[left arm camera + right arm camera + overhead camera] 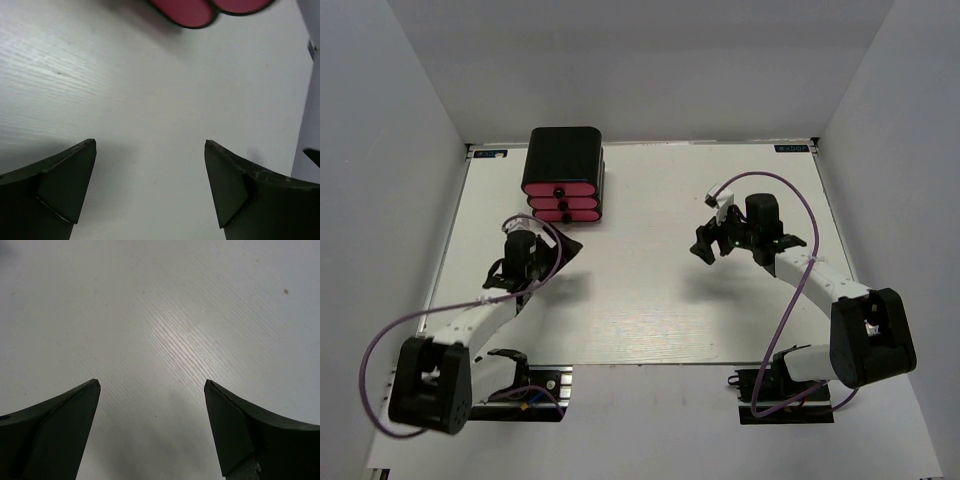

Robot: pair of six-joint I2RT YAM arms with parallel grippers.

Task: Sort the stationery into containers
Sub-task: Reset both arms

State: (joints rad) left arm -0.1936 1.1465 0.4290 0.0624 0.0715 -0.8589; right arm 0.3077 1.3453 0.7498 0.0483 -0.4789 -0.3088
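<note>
Top external view: the black box (pixel 563 150) sits at the upper left of the white counter (pixel 650 310), close to its far edge; three stacked pink drawers (pixel 561 201) in its front face the lower part of the frame, each with a dark knob (pixel 558 190). The left tool (pixel 565 247) is just below the drawers, near them but apart. The right tool (pixel 704 246) is right of centre, well apart from the box. A broad band of bare counter lies between the two tools and runs down to the near edge by the arm bases. Grey walls (pixel 410 120) stand along the left, far and right edges.

Left wrist view: the left tool (pixel 150 185) is spread wide, its dark fingers (pixel 65 185) in the lower corners with only counter between them; the rounded pink drawer fronts (pixel 187 11) are cut by the top edge, right of centre, well clear of the fingertips. A paler strip runs down the right border.

Right wrist view: the right tool (pixel 150 425) is likewise spread wide and holds nothing; its fingers (pixel 55 430) sit low in the frame, and grained counter fills the gap and reaches every border.
</note>
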